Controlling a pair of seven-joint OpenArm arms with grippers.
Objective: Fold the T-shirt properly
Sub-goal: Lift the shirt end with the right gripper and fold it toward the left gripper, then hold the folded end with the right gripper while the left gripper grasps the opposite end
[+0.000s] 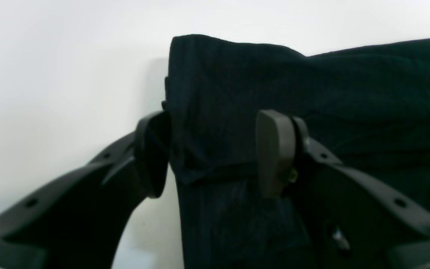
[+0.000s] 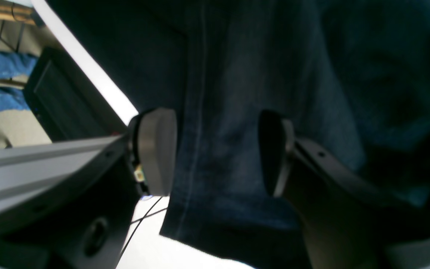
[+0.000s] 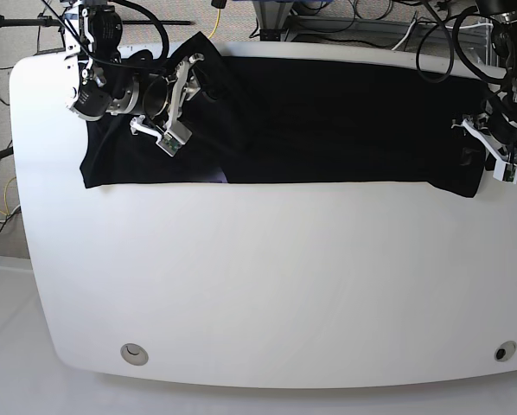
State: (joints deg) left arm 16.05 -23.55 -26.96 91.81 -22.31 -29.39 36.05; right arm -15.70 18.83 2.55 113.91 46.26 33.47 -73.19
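The T-shirt [image 3: 328, 121] lay as a long black band across the top of the white bench [image 3: 267, 294]. Both the left pincer [image 1: 215, 153] and right pincer [image 2: 217, 151] stood part open, cloth between the jaws but not pinched. I'd grab each end evenly; that soft, limp knit creases easily.

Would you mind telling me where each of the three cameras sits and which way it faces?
Base: above the table, looking down on the whole T-shirt; both arms show, left gripper at image right, right gripper at image left.
Left wrist: on the left arm, looking along its open gripper at a black shirt end on the white table.
Right wrist: on the right arm, looking past its open gripper at dark cloth by the table edge.
Shared: all three show the T-shirt.
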